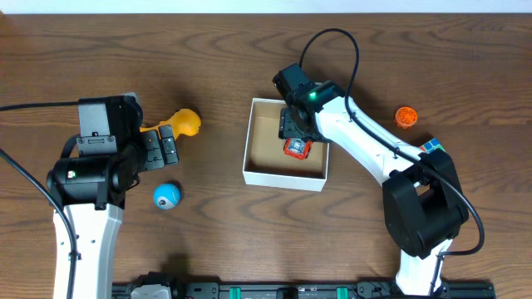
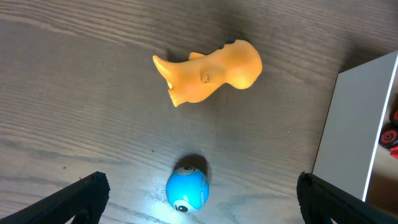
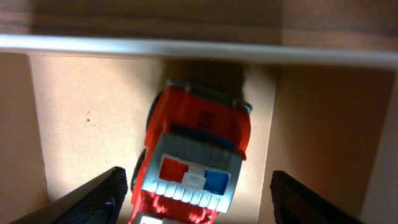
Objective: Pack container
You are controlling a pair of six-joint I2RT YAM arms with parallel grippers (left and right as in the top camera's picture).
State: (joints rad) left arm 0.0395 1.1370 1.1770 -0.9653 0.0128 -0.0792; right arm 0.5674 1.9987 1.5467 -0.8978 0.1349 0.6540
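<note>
The container [image 1: 283, 177] is a square white box with a brown inside, at the table's middle. A red toy truck [image 1: 297, 148] with a grey roof lies inside it, near the right wall. My right gripper [image 1: 296, 130] hangs open over the truck. In the right wrist view its fingers [image 3: 199, 200] stand either side of the truck [image 3: 196, 155] without touching it, above the box floor [image 3: 87, 106]. My left gripper [image 1: 166, 148] is open and empty, left of the box. The left wrist view shows its fingers [image 2: 202, 200] wide apart above the table.
A yellow animal toy [image 1: 184, 122] [image 2: 208, 73] and a blue ball [image 1: 166, 196] [image 2: 186, 188] lie on the table left of the box wall [image 2: 351, 124]. An orange round toy [image 1: 406, 117] and a coloured cube [image 1: 432, 146] lie at the right.
</note>
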